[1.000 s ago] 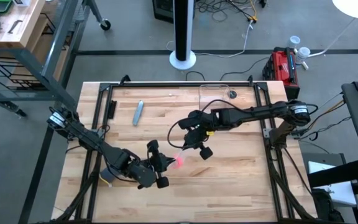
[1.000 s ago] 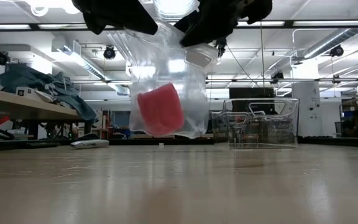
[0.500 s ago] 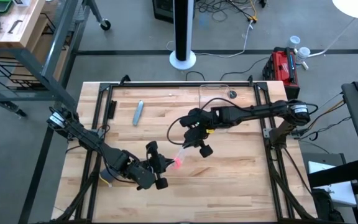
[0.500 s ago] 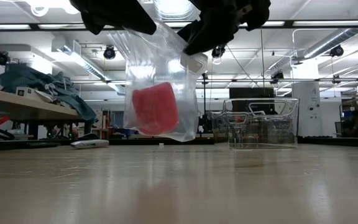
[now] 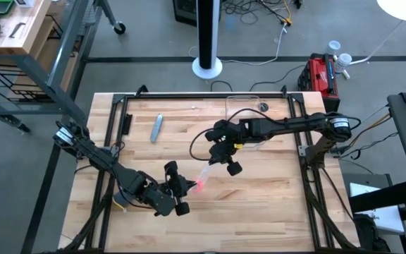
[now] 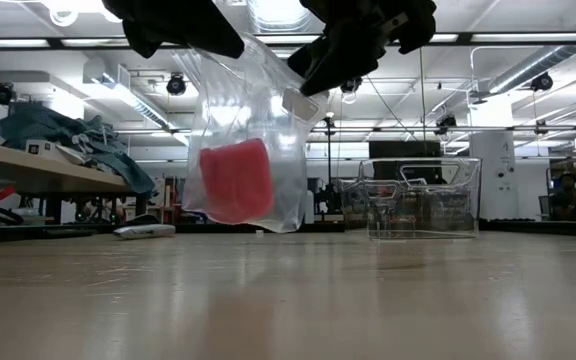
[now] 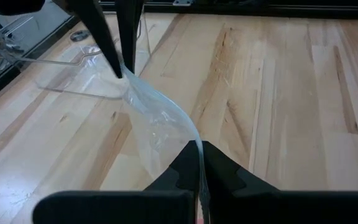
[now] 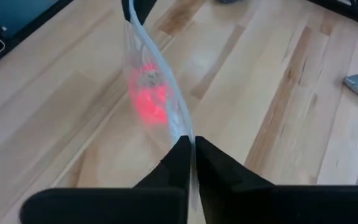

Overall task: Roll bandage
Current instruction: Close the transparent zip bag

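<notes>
Pink bandage, rolled compact, sits inside a clear plastic bag suspended above the wooden bench. Left end effector is pinched closed on one bag edge; right end effector is pinched closed on the opposite edge.

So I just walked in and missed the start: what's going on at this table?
Both arms hold a clear crinkled plastic bag up off the wooden table. The left claw is shut on one top edge and the right claw is shut on the other. Inside hangs the small bright pink-red rolled fabric bandage, so it is already rolled and bagged. A clear plastic bin stands farther back on the table.
</notes>
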Tool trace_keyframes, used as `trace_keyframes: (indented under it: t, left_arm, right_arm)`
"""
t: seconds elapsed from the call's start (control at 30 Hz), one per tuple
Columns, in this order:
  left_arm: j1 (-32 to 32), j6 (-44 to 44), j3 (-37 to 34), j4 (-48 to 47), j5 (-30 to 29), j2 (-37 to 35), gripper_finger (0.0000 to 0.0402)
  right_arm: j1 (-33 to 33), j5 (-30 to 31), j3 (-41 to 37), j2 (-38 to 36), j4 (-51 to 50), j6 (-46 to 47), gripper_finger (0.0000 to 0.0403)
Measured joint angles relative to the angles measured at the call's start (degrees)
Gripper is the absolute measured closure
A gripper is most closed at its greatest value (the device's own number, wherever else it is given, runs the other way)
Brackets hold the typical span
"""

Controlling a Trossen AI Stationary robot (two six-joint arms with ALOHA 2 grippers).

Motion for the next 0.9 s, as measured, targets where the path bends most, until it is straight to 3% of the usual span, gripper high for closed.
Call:
trace_keyframes:
  t: [0.17, 0.33, 0.43, 0.63, 0.83, 0.9]
  left_arm:
    - [-0.1, 0.0, 0.0, -0.1, 0.0, 0.0, 0.0401]
    - [-0.2, 0.0, 0.0, -0.2, -0.1, 0.0, 0.0401]
    - [-0.3, 0.0, 0.0, -0.3, -0.9, 0.0, 0.0401]
    - [-0.3, 0.0, 0.0, -1.5, -3.2, 0.0, 0.0401]
    - [-0.5, 2.8, 0.0, -1.5, -3.3, 0.0, 0.0401]
    - [-0.7, 5.2, 0.1, -1.5, -5.8, 0.0, 0.0401]
  right_arm:
    - [-0.9, 0.1, 0.0, 0.0, -0.5, 0.6, 0.0348]
    - [-1.4, 0.5, -0.2, 0.0, -1.6, -0.8, 0.0393]
    - [-1.5, 1.2, -0.2, 0.0, -1.4, -0.8, 0.0388]
    - [-4.3, -6.7, -0.3, -0.8, -2.1, -0.1, 0.0362]
    - [-7.2, -7.5, -2.3, -4.6, -2.4, 1.8, 0.0356]
    - [-8.2, -7.5, -4.4, -6.3, -1.2, 1.6, 0.0359]
